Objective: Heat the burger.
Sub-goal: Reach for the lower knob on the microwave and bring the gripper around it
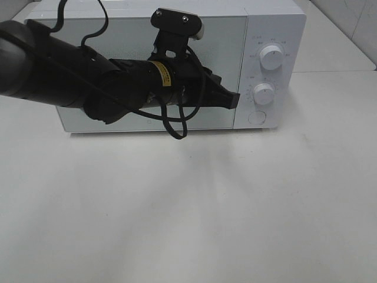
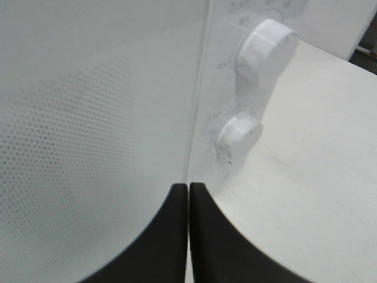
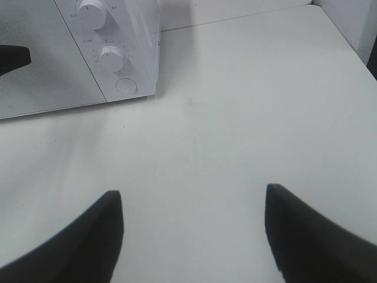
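Observation:
The burger is out of view in every frame. A white microwave (image 1: 224, 41) stands at the back of the table with its door (image 2: 88, 118) shut. My left gripper (image 1: 235, 100) is shut with nothing between its fingers. Its tips (image 2: 188, 197) sit at the door's right edge, beside the control panel and just left of the lower knob (image 1: 264, 94). My right gripper (image 3: 191, 203) is open and empty, hovering over bare table to the right of the microwave (image 3: 47, 65).
The control panel carries an upper knob (image 1: 271, 56), the lower knob (image 2: 238, 132) and a round button (image 1: 257, 117) below them. The white table (image 1: 206, 206) stretches in front of and to the right of the microwave. A wall runs along the far right.

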